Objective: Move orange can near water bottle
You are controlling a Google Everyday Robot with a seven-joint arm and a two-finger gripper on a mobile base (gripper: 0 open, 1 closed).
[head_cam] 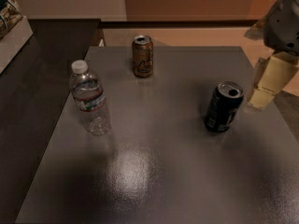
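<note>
The orange can [142, 56] stands upright near the far edge of the grey table [154, 171], left of centre. The water bottle [89, 98] stands upright at the table's left side, nearer than the can and about a can's height apart from it. My gripper [270, 80] hangs at the right edge of the view, over the table's right rim, far from the orange can and holding nothing that I can see.
A black can [223, 106] stands upright at the right of the table, just left of the gripper. A dark counter [32, 78] runs along the left. A pale box [11, 29] sits at the far left.
</note>
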